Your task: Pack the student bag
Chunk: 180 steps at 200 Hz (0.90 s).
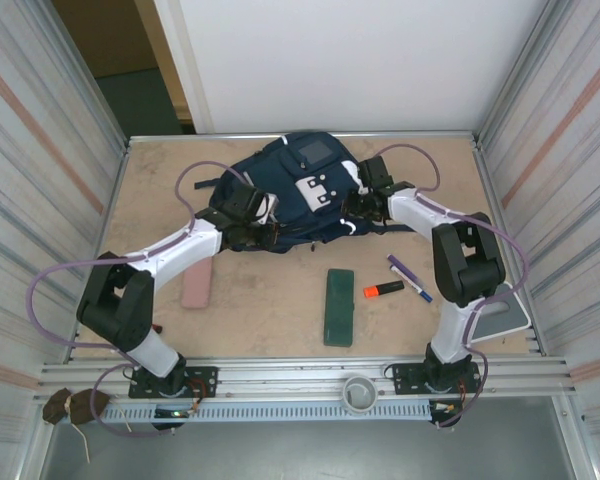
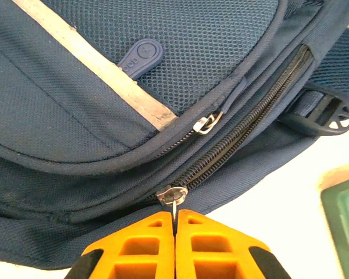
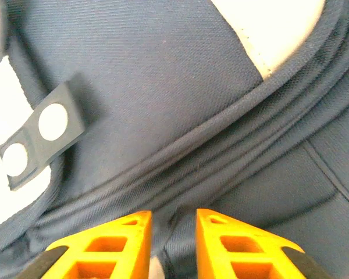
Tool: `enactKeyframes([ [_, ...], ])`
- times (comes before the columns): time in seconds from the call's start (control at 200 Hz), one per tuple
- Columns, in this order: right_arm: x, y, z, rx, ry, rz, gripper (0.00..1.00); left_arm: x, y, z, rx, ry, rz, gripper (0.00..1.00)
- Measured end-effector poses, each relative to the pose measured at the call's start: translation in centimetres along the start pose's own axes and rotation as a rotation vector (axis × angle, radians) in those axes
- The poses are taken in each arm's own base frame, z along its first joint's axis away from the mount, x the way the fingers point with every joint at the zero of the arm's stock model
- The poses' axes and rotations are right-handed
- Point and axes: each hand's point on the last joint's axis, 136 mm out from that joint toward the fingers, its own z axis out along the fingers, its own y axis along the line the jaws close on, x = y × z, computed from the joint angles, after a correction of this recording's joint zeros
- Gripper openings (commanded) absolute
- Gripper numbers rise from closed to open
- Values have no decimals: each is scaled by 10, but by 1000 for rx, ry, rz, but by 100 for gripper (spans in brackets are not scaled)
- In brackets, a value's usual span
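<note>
Bag (image 1: 292, 172) lies flat at the far middle of the counter (image 1: 270, 310), front face up, with its grey patch toward the back wall. Both arms reach onto it, one from each side.

Left gripper (image 2: 174, 220): at the bag's near-left edge. Jaws are pressed together, pinching the thin metal zip pull (image 2: 174, 204) of the lower zip. The slider sits just past the fingertips. The zip teeth beyond it, running up and right, stand parted. A second slider (image 2: 207, 123) sits on the upper zip line, apart from the jaws. A dark strap buckle (image 2: 327, 114) lies at the bag's near edge.

Right gripper (image 3: 173, 232): on the bag's right side, tips against navy fabric. Jaws stand a little apart, and a ridge of cloth runs into the gap. Cannot tell if the cloth is gripped or only touched.

Loose on the counter, near side of the bag:
- Pink case (image 1: 196, 285), beside the left arm.
- Green case (image 1: 339, 306), centre.
- Orange marker (image 1: 383, 290), just right of the green case.
- Purple pen (image 1: 408, 277), next to the marker and close to the right arm.

None of these touches the bag.
</note>
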Motion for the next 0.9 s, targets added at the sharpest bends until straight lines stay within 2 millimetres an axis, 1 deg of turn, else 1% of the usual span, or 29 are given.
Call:
enactKeyframes([
  [0.065,0,9,-17,-22,-15,-13,44,-1,-4,-1,22,-4,-13,0],
  [0.125,6,23,-37,-63,-30,-15,50,-3,-7,-1,39,-7,-25,0],
  [0.2,22,39,-57,-122,-33,-3,58,-3,-10,-1,55,-7,-33,0],
  [0.266,42,47,-64,-170,-12,39,63,-3,-12,-1,61,-6,-37,0],
  [0.311,57,48,-62,-187,11,76,67,-2,-13,-1,65,-5,-38,0],
  [0.326,63,47,-60,-191,22,94,70,-2,-13,-1,66,-5,-38,0],
  [0.361,74,45,-54,-190,46,123,74,-2,-15,-1,68,-4,-36,0],
  [0.421,92,39,-42,-175,85,176,77,-2,-18,0,72,-6,-34,0],
  [0.486,101,38,-32,-166,107,218,78,-2,-21,0,78,-9,-29,0],
  [0.556,100,43,-22,-180,102,249,78,-2,-25,0,84,-12,-22,0],
  [0.631,96,46,-14,-193,91,268,76,-1,-26,1,87,-11,-18,0],
  [0.666,94,46,-9,-193,86,276,71,1,-26,2,86,-9,-18,0],
  [0.736,91,48,-1,-190,81,289,56,4,-25,3,85,-5,-17,0],
  [0.782,88,49,3,-191,75,282,42,6,-25,4,83,0,-17,0],
  [0.812,86,49,5,-189,70,284,35,8,-24,5,81,2,-17,0],
  [0.902,81,47,8,-177,57,285,20,9,-20,6,59,1,-7,0],
])
